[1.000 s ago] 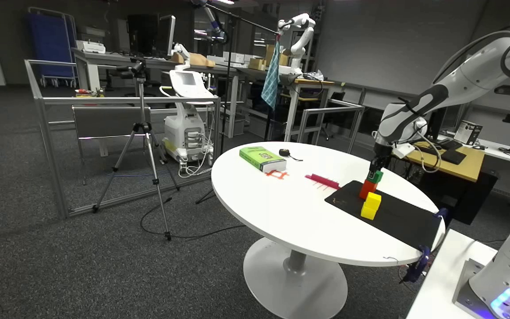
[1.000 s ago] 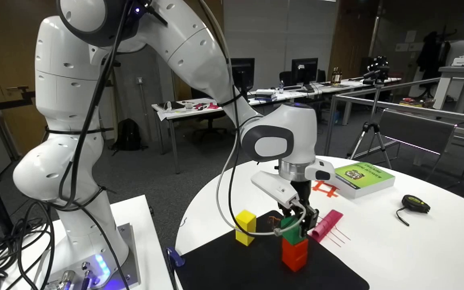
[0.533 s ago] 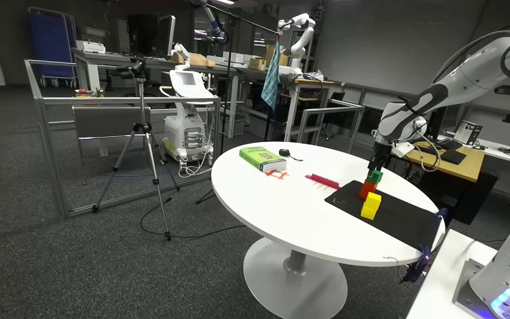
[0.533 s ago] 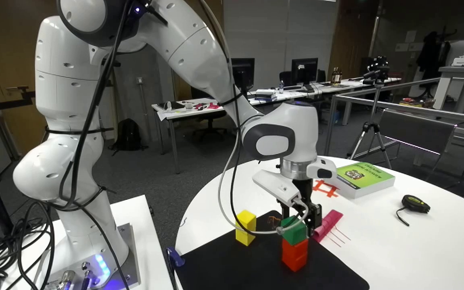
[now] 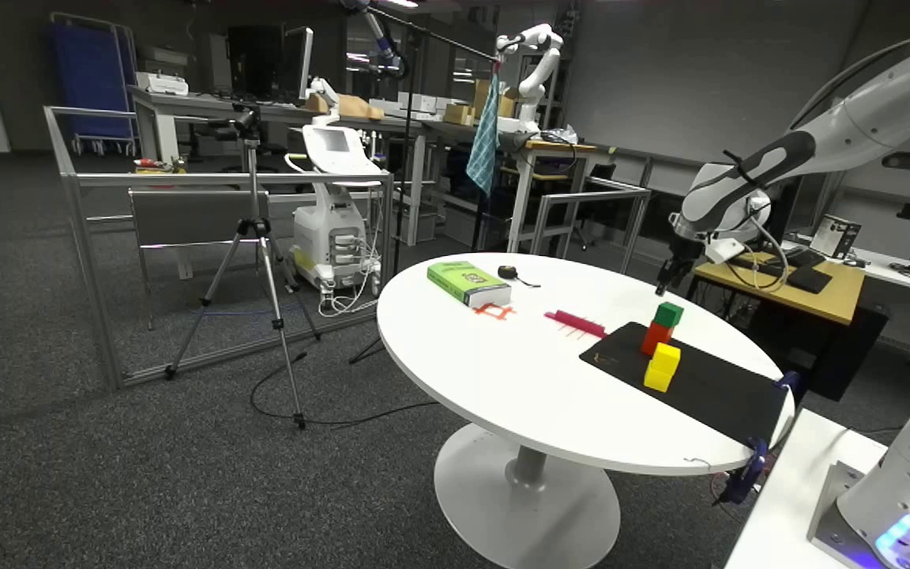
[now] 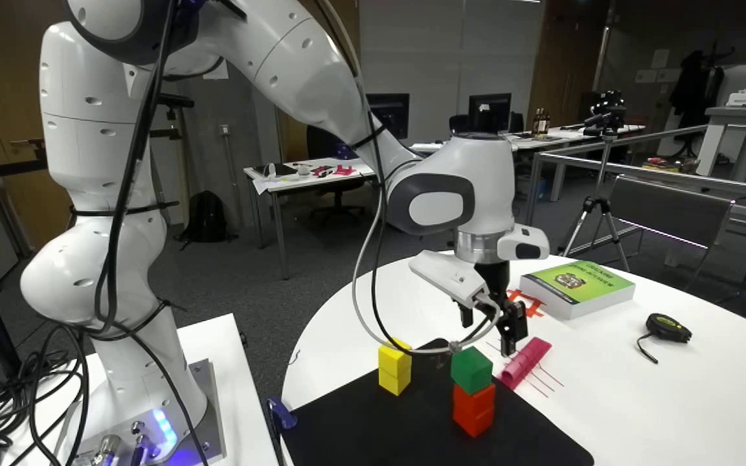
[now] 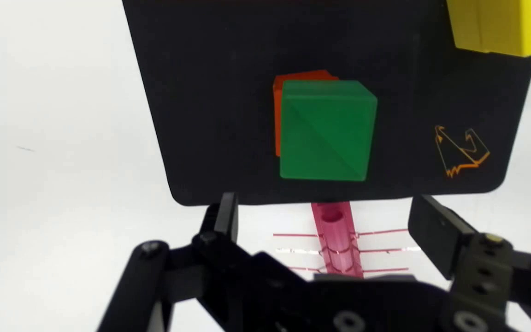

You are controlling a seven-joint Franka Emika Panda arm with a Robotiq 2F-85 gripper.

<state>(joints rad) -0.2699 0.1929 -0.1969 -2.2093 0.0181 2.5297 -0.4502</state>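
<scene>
In an exterior view, we are seeing a green book (image 5: 463, 280) lying far left on the round table (image 5: 494, 371), a tape measure (image 5: 507, 272) resting to its right. Further left, we are noticing a tripod (image 5: 253, 182) standing by a metal rail (image 5: 194, 180), a blue partition (image 5: 92, 83) standing far behind.

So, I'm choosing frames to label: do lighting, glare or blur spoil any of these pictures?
Not badly. Wrist view: the white tabletop looks washed out; the gripper is dark, its near parts soft, but the green block has clear edges. Both exterior views: the black mat is very dark, the blue base lights glow brightly.
</scene>
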